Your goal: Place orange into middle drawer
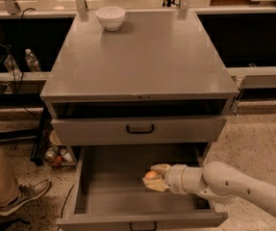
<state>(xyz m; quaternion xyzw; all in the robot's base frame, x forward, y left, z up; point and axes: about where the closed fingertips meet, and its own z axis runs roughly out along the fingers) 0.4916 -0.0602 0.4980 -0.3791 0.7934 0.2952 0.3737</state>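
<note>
The orange [151,175] is a small round fruit held between my gripper's pale fingers inside the open lowest drawer [99,186], a wide grey box pulled out of the grey cabinet [142,57]. My gripper [153,176] reaches in from the right on a white arm and is shut on the orange, right of the drawer's middle, just above its floor. The shallower drawer front with a black handle [140,128] sits closed above.
A white bowl [110,18] stands at the back left of the cabinet top. A person's leg and shoe [12,191] are at the lower left. Bottles [31,60] and clutter lie left of the cabinet. Speckled floor lies to the right.
</note>
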